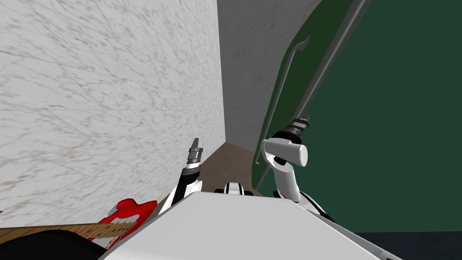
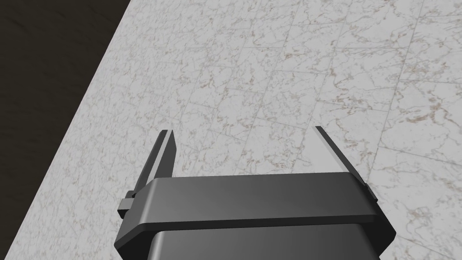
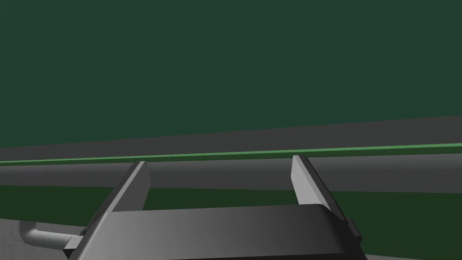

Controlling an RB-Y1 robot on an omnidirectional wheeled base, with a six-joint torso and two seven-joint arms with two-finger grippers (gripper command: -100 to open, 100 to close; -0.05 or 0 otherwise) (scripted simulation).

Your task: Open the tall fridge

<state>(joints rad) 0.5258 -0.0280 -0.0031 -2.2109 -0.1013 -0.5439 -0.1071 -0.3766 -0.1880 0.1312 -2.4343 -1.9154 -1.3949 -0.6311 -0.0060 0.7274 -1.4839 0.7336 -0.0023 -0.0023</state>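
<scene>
Fridge point(image 1: 397, 135): tall, dark green, from 1 to 4 o'clock in the head view.
Handle point(image 1: 335, 49): long grey bar running down its front.
Right gripper point(image 3: 219, 163): 3 o'clock, just off centre. Fingers spread, tips at the handle, contact unclear.
Left gripper point(image 2: 243, 131): 9 o'clock, near centre. Fingers spread, empty, facing the marble wall point(image 1: 113, 90).
Red guitar point(image 1: 128, 212): 8 o'clock.

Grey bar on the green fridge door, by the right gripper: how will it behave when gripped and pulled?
Likely stiff: the grey bar runs long and straight across the green door, no sag. Possibly slippery: it looks smooth, and the open right gripper has thin flat fingers. The tall door probably swings heavily, so pull steadily.
</scene>
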